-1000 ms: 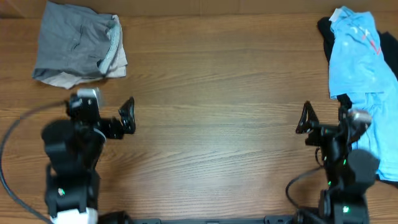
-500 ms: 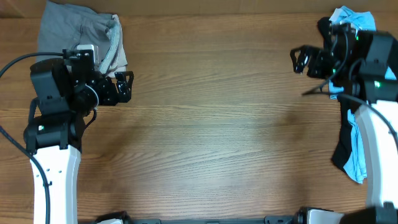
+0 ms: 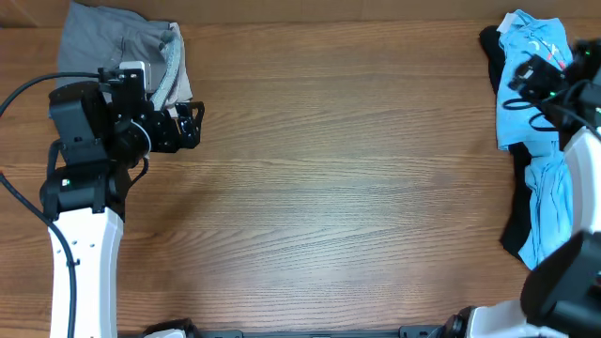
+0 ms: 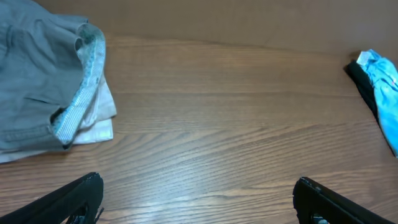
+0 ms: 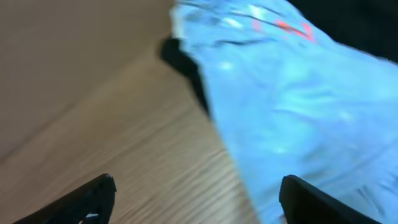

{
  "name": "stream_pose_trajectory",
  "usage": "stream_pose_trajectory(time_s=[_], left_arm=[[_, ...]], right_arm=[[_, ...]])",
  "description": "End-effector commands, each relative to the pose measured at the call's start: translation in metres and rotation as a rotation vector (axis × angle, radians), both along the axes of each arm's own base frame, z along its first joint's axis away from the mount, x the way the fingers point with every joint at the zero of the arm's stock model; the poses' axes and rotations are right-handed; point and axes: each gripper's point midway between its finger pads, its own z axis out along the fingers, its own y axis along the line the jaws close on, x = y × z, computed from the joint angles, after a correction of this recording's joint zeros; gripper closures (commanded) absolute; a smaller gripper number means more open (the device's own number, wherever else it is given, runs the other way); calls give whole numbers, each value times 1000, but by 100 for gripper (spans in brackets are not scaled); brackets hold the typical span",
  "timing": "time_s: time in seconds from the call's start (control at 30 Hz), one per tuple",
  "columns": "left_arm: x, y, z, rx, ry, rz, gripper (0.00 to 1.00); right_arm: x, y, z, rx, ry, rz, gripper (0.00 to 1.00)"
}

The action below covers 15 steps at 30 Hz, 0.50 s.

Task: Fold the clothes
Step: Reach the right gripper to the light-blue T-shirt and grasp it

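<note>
**Overhead.** Two heaps.
- Upper left of frame: grey piece [image 3: 108, 56] lying over beige piece [image 3: 175, 91].
- Right edge: blue T-shirt [image 3: 535, 117] crumpled over black piece [image 3: 488, 42].
- Count: one of each, four garments in all.
- Left gripper [image 3: 191, 125] hangs just beside the grey heap.

**Left wrist.** Fingers wide apart and empty, with bare table [image 4: 217, 124] between them.

**Right wrist.** Right gripper [image 5: 196, 186] is spread wide and empty, near the T-shirt's edge.

**Handling (judged).** The cloth looks light, limp and likely to sag. Best to pinch it at a hem or shoulder corner.

Overhead straight down over the table [image 3: 329, 188]; wrist views low, oblique, left on the grey heap and bare table, right on the blue T-shirt [image 5: 298, 93].
</note>
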Motion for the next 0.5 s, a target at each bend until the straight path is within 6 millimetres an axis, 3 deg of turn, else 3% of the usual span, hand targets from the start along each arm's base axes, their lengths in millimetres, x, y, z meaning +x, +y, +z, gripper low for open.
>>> stream_pose_trajectory(time_s=[0.0, 0.13, 0.23, 0.47], left_arm=[[9, -15, -7, 4, 13, -64, 0], [18, -31, -29, -2, 68, -109, 0], [23, -42, -39, -3, 86, -137, 0], [35, -58, -54, 5, 95, -168, 0]], right_arm=[[5, -35, -28, 54, 21, -137, 14], [2, -69, -65, 85, 52, -266, 22], [-2, -80, -81, 121, 67, -326, 30], [-13, -95, -107, 155, 109, -382, 38]])
